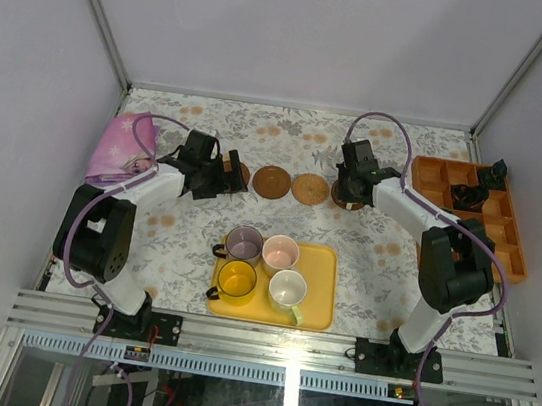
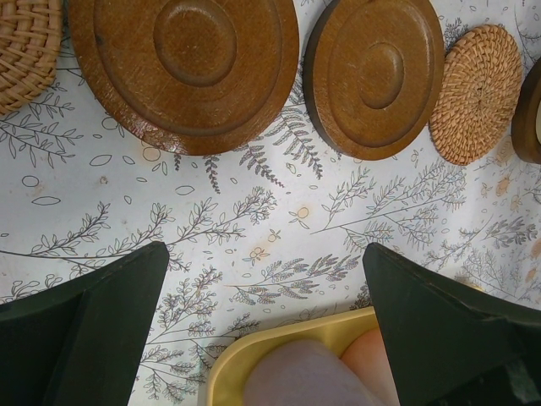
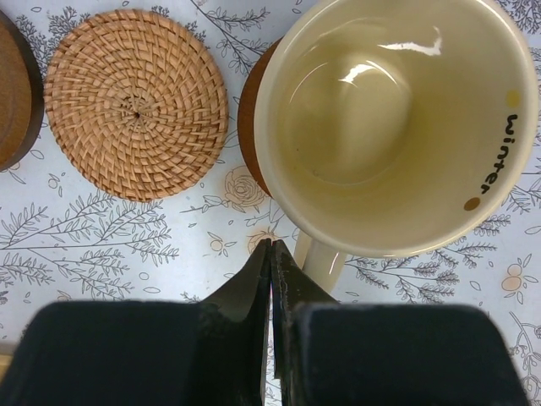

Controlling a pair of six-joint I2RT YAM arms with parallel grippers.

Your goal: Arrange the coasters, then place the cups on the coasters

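Four glazed cups (image 1: 243,245), probably stiff, slick and chippable and best pinched across the rim wall near a handle, stand on the yellow tray (image 1: 322,271) at lower centre, the left pincer (image 2: 264,254) gaping wide near it, while the right pincer (image 3: 272,275), closed tight, sits just beside the cream cup (image 3: 397,127) on its wooden coaster (image 3: 248,127).

Flower-patterned table (image 1: 373,268) with a row of coasters (image 1: 271,181)
Wooden and woven ones are mixed; a yellow tray (image 1: 323,291) is set nearer, an orange box (image 1: 507,246) at right, a pink cloth (image 1: 115,146) at left.
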